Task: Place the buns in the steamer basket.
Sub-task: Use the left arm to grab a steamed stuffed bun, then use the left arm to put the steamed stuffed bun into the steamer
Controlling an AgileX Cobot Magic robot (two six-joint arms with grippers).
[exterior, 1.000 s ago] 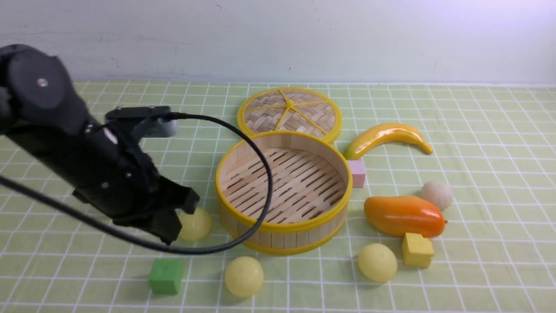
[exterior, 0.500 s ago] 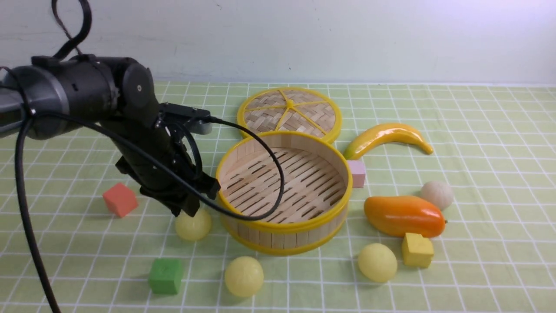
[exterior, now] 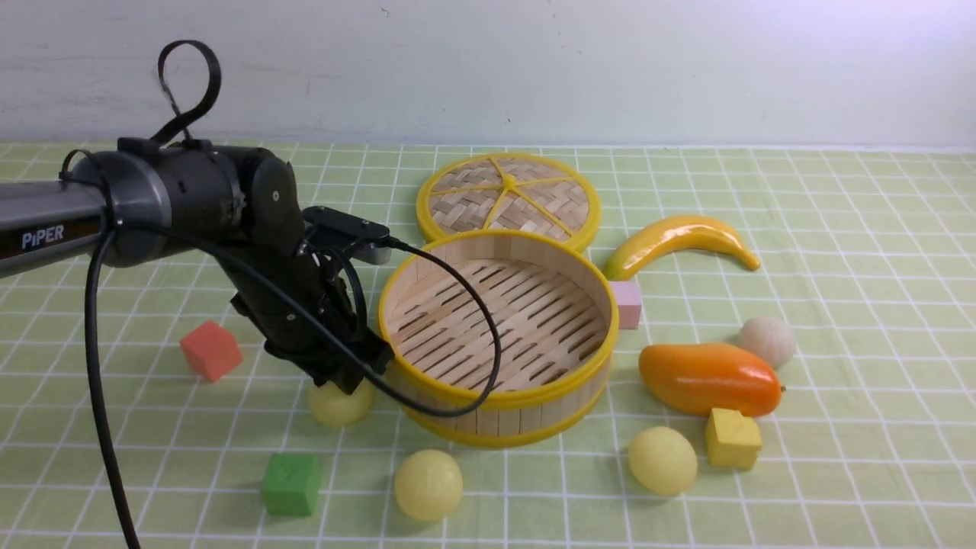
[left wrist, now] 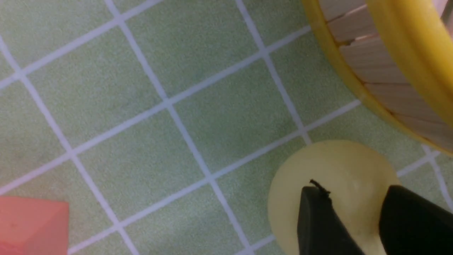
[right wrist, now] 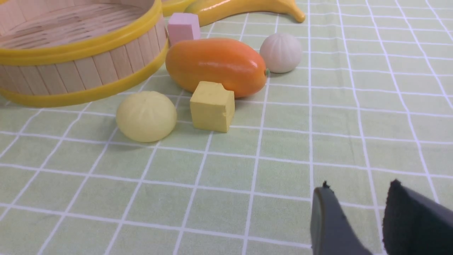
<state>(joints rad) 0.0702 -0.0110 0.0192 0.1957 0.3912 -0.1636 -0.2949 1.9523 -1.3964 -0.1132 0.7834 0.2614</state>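
Note:
The steamer basket point(exterior: 496, 419) stands mid-table and holds nothing. One pale yellow bun point(exterior: 339, 404) lies against its left side. My left gripper point(exterior: 347, 381) hangs right over that bun, jaws open. In the left wrist view both fingers point(left wrist: 315, 219) stand apart in front of the bun point(left wrist: 347, 166), next to the basket wall point(left wrist: 389, 53). Two more yellow buns point(exterior: 428, 484) point(exterior: 662, 460) lie in front of the basket. The off-white bun point(exterior: 766, 341) sits at the right. My right gripper point(right wrist: 357, 187) is open and empty, over bare table.
A woven lid point(exterior: 507, 198) lies behind the basket. An orange mango point(exterior: 709, 377), a yellow cube point(exterior: 732, 438), a pink cube point(exterior: 627, 303) and a banana point(exterior: 679, 240) are to the right. A red cube point(exterior: 210, 350) and a green cube point(exterior: 291, 483) are to the left.
My left arm has swung away from the camera and lowered its gripper onto the yellow bun left of the basket. The red cube has come into view.

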